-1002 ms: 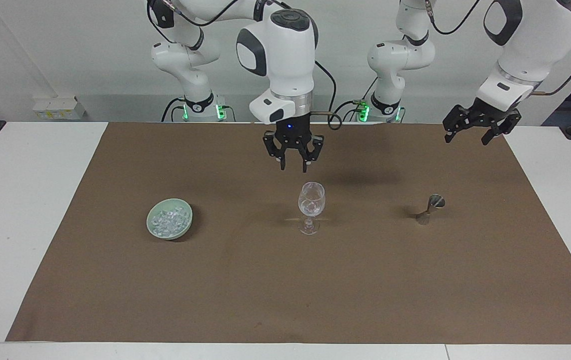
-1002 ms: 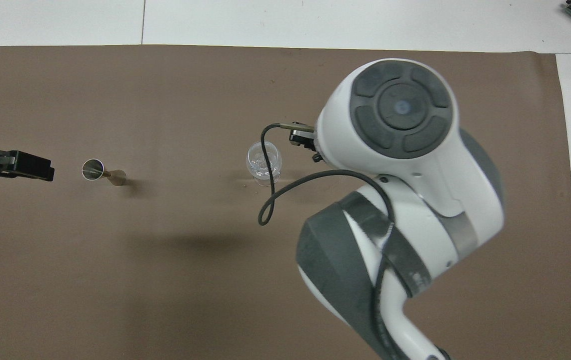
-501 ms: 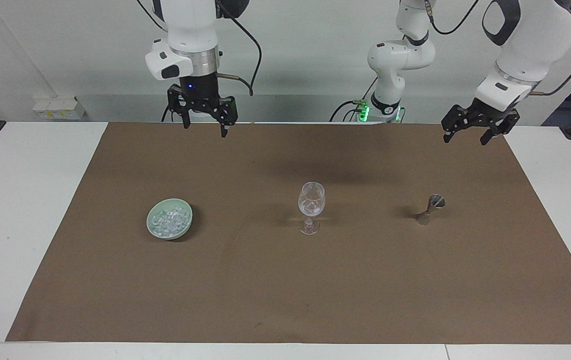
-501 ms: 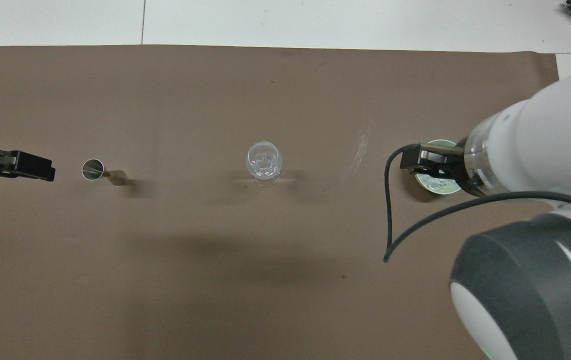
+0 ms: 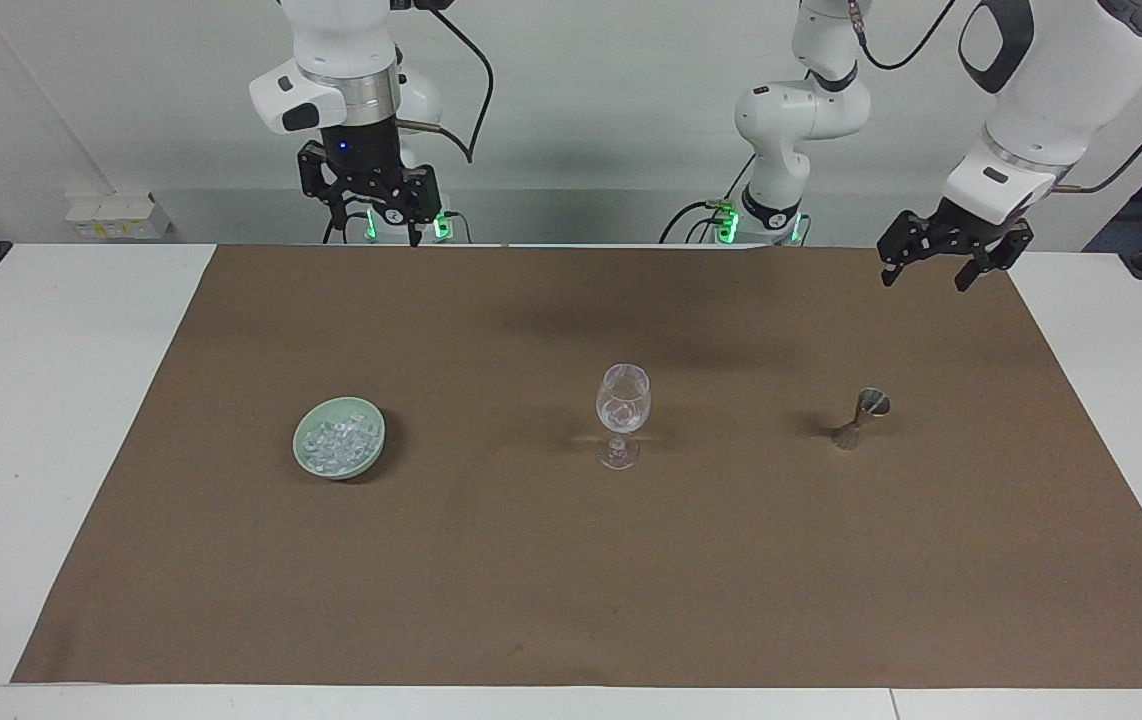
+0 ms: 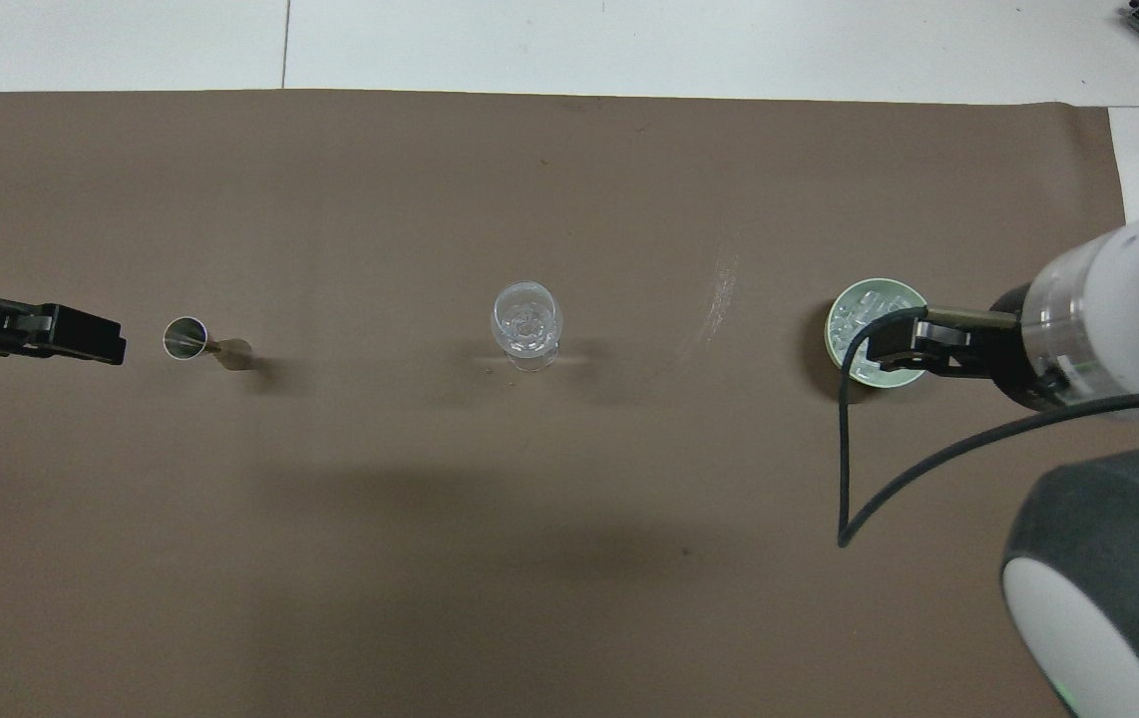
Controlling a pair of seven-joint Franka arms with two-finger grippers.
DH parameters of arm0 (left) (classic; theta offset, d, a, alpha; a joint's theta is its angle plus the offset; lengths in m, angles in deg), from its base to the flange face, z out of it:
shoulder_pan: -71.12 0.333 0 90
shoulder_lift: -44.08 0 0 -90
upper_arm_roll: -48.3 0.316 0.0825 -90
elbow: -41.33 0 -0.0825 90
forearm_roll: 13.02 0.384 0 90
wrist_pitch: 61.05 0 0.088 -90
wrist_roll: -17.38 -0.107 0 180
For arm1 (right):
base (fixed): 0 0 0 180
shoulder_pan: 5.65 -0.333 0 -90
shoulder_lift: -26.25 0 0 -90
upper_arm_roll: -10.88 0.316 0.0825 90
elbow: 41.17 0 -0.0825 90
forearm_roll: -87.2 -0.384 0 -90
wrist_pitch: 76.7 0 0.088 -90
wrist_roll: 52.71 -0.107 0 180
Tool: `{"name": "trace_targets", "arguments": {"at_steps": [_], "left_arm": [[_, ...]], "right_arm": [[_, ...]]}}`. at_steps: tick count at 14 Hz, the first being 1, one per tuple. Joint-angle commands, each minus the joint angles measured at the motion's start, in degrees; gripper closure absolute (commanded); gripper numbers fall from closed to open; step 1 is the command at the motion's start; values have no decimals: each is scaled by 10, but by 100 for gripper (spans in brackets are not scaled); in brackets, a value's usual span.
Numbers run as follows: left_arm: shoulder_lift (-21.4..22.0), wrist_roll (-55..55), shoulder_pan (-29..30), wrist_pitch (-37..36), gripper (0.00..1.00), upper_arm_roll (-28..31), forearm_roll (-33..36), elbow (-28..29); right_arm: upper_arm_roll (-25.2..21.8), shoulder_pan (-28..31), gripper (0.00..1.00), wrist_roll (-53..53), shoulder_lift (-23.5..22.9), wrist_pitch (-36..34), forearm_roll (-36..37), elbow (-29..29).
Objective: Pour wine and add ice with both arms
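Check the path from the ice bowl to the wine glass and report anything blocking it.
Nothing visible blocks it. Bare brown mat lies between the bowl of ice and the wine glass; the right gripper hangs high.

I see a plain brown mat [image 5: 571, 560] over the white table [image 5: 41, 420]. My pale green bowl [image 5: 311, 462] holds clear, whitish ice [image 5: 336, 441]. The stemmed glass [image 5: 622, 408] is clear, the jigger [image 5: 861, 417] silver. Both arms [image 5: 1051, 90] are white with black grippers.

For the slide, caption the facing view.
Both grippers raised; ice bowl, wine glass and jigger on the mat.
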Motion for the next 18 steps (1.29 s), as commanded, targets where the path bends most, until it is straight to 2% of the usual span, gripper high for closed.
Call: {"name": "trace_targets", "arguments": {"at_steps": [1, 3, 6, 10, 14, 18], "left_arm": [[6, 32, -7, 12, 0, 6, 1, 12], [7, 44, -2, 18, 0, 6, 1, 15], [7, 46, -2, 17, 0, 6, 1, 17], [6, 40, -1, 10, 0, 8, 5, 15], [7, 34, -1, 4, 0, 11, 20, -2], [14, 19, -1, -40, 0, 12, 35, -16]], "right_arm": [[2, 36, 0, 46, 11, 1, -23, -12], [-1, 42, 0, 58, 10, 1, -28, -9], [-58, 9, 0, 90, 6, 3, -30, 5], [-108, -38, 0, 109, 2, 2, -18, 11], [-109, -32, 0, 110, -2, 7, -31, 7], [-108, -34, 0, 106, 0, 3, -32, 6]]}}
